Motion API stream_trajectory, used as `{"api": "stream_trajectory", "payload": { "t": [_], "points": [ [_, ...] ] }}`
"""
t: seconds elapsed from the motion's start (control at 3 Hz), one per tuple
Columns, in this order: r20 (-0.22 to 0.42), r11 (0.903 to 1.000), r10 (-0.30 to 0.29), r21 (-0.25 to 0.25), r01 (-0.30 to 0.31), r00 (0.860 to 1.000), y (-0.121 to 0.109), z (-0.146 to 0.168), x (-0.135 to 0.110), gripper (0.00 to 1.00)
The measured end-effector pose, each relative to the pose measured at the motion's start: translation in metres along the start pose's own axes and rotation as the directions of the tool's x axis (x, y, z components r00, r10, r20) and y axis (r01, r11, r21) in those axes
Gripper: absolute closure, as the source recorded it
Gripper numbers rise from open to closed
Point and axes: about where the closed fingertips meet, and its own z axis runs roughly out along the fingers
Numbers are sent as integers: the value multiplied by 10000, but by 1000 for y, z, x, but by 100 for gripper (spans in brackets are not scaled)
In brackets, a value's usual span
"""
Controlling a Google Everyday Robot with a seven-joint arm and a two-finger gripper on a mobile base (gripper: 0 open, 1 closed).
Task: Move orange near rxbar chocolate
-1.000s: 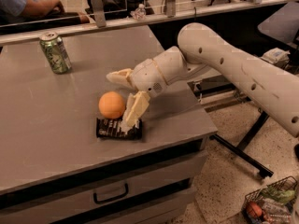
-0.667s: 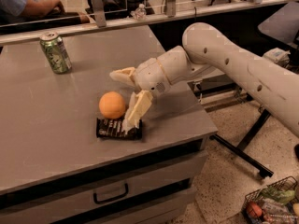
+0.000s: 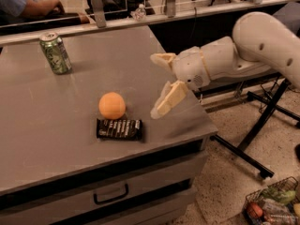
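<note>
The orange (image 3: 112,105) sits on the grey table (image 3: 42,139), just behind and touching or nearly touching the rxbar chocolate (image 3: 119,129), a dark flat bar with white lettering lying near the front edge. My gripper (image 3: 158,84) is to the right of both, above the table's right side, about an orange's width from the fruit. Its two cream fingers are spread wide apart and hold nothing.
A green can (image 3: 55,53) stands upright at the table's back left. A clear bottle (image 3: 139,12) sits on the ledge behind. A person's arm (image 3: 28,3) rests at the back left. A wire basket (image 3: 274,205) with goods is on the floor at lower right. A black stand's legs (image 3: 260,125) are right of the table.
My gripper has drawn back to the right and upward, away from the orange and the bar. The orange and bar stay where they were.
</note>
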Motion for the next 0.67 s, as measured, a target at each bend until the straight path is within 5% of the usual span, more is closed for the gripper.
{"api": "stream_trajectory", "payload": {
  "t": [0.33, 0.67],
  "points": [
    [-836, 9517, 994, 2990, -702, 9915, 0, -79, -17, 0],
    [-766, 9522, 727, 3021, -463, 9944, -4, -75, -31, 0]
  ]
}}
